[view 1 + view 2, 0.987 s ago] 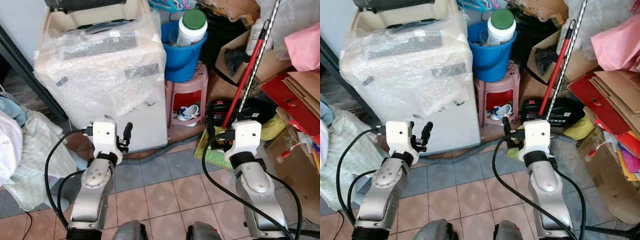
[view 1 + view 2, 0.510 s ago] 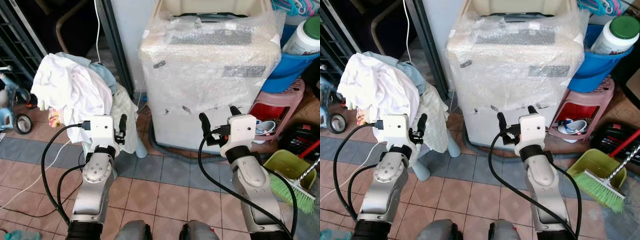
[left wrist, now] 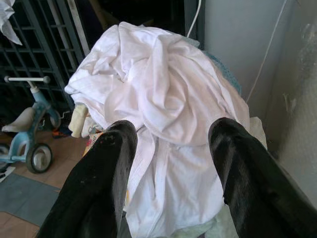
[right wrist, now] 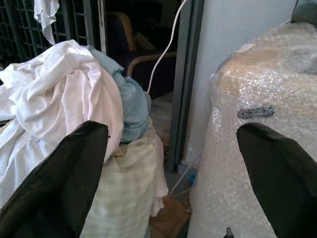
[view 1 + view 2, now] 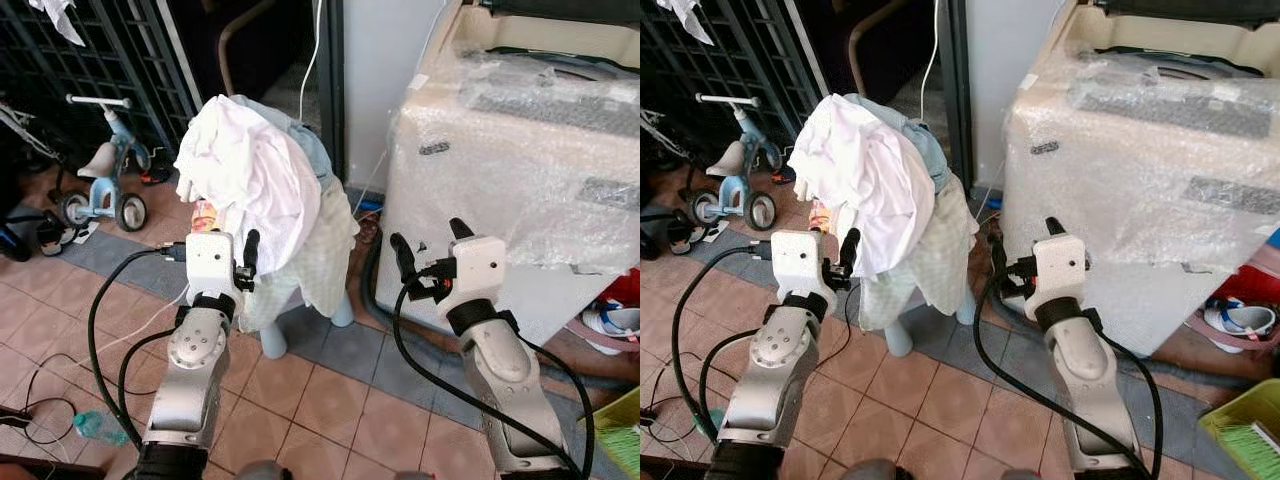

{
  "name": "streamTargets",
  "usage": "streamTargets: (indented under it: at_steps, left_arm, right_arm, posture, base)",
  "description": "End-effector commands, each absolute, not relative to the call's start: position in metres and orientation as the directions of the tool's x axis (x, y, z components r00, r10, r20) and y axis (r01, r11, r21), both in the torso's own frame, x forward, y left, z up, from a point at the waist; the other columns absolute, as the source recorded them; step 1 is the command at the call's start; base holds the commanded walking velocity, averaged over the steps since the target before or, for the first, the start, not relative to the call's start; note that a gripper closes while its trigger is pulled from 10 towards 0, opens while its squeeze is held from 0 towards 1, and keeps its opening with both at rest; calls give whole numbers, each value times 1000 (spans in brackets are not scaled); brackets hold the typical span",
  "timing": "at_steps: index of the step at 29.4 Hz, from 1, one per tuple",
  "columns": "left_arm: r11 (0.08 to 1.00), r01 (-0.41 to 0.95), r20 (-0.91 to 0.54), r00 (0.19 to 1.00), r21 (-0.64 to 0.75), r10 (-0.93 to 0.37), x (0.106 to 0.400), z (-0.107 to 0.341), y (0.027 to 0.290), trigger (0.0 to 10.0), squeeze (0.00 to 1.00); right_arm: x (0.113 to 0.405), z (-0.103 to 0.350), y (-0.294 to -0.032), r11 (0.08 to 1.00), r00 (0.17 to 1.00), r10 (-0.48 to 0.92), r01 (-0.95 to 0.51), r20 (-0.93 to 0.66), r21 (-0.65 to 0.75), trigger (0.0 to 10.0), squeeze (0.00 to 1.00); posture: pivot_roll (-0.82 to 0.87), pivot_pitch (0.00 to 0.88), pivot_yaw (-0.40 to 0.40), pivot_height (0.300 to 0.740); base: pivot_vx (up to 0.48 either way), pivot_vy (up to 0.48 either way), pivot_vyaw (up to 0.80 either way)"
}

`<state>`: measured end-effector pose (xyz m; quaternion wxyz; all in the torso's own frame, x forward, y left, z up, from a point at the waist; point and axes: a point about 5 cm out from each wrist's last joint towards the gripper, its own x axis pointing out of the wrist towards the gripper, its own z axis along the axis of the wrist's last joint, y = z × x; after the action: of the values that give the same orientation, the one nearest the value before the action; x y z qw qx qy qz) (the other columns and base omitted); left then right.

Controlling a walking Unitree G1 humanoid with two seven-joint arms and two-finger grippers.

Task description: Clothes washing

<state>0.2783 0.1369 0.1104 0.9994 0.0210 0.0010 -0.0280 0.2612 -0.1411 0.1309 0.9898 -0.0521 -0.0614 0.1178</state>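
Note:
A heap of clothes (image 5: 250, 170) rests on a pale blue stool: a white garment on top, a blue towel and a pale green checked cloth beneath. My left gripper (image 3: 171, 134) is open, right in front of the white garment (image 3: 163, 94) and holding nothing. To the right stands the washing machine (image 5: 530, 170), wrapped in bubble wrap with its lid at the top. My right gripper (image 5: 428, 245) is open and empty, held up before the gap between the heap (image 4: 74, 109) and the machine's corner (image 4: 257, 99).
A child's tricycle (image 5: 95, 180) stands by a black metal grille (image 5: 90, 50) on the left. A white cable (image 5: 310, 60) hangs beside the door frame. Loose cables (image 5: 30, 415) lie on the tiled floor. A pink stool (image 5: 625, 290) and a green dustpan (image 5: 620, 435) sit at the far right.
The camera has swung left: the clothes heap now sits in the middle and the machine at the right. Both arms keep the same raised pose, with fingers open as before.

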Motion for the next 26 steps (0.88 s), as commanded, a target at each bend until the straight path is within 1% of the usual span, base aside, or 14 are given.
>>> streamTargets:
  at_steps: [1,7,8,12,14,16,20,26]
  left_arm:
    - [999,29,-31,999,43,-28,277,106,144,10000,0]
    - [999,28,-34,999,41,-27,276,105,142,10000,0]
    - [999,21,-37,999,39,-20,276,104,142,10000,0]
    - [1000,4,-61,998,25,-2,276,102,142,10000,0]
    - [1000,-2,-67,998,22,4,276,101,142,10000,0]
    - [1000,-2,-63,998,22,3,276,101,141,10000,0]
    - [1000,-5,-55,998,30,7,276,102,141,10000,0]
    - [999,-21,-61,998,34,23,274,102,140,10000,0]
  right_arm:
    - [262,138,-130,947,943,302,-280,140,-156,10000,0]
    - [265,137,-131,951,945,297,-281,134,-129,10000,0]
    - [265,136,-132,952,946,297,-282,130,-119,10000,0]
    - [265,135,-129,943,939,321,-305,121,-130,10000,0]
    - [264,133,-128,940,937,330,-316,113,-126,10000,0]
    - [263,131,-125,929,930,354,-337,103,-153,10000,0]
    - [261,128,-120,922,921,378,-364,94,-131,10000,0]
    - [261,123,-116,910,912,404,-394,71,-128,10000,0]
  posture:
    - [-79,100,59,740]
    - [-75,102,56,740]
    - [-74,102,53,740]
    - [-72,104,47,740]
    - [-69,103,44,740]
    - [-61,102,36,740]
    - [-55,104,33,740]
    - [-40,99,17,740]
  base:
    - [442,0,800]
    - [431,0,800]
    - [420,0,0]
    - [332,343,105]
    - [0,420,419]
    - [0,472,778]
    - [0,459,781]
    - [0,0,780]
